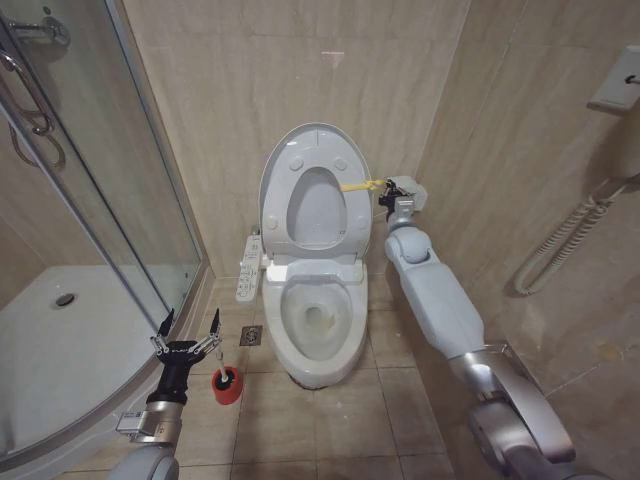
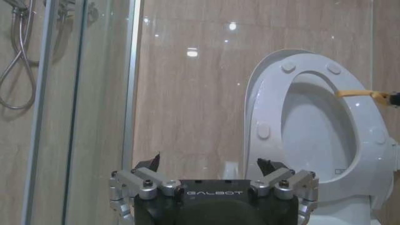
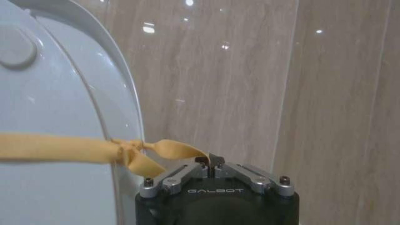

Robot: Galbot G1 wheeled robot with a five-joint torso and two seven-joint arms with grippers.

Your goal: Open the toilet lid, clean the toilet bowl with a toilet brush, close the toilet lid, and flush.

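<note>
Currently the right tool (image 1: 392, 196) sits right of center in the upper half of the head frame, clenched on the yellow strap (image 3: 93, 150) tied to the edge of the toilet lid (image 1: 312, 180). In the right wrist frame the fingers meet at the lower center with the strap's knotted end pinched between them. The lid stands upright against the tiled wall (image 1: 230, 90), with the ring seat raised against it, so the opening step appears complete.

To finish this step well, release the strap only once the lid rests stably past vertical; a lid let go short of that point could drop back onto the toilet bowl (image 1: 318, 318). Withdraw the tool along the strap line, away from the lid, to avoid snagging the knot.

The left tool (image 1: 186, 336) hovers released, fingers spread, in the lower left of the head frame. It is near the toilet brush (image 1: 226, 381) in its red holder on the floor, but apart from it.
</note>
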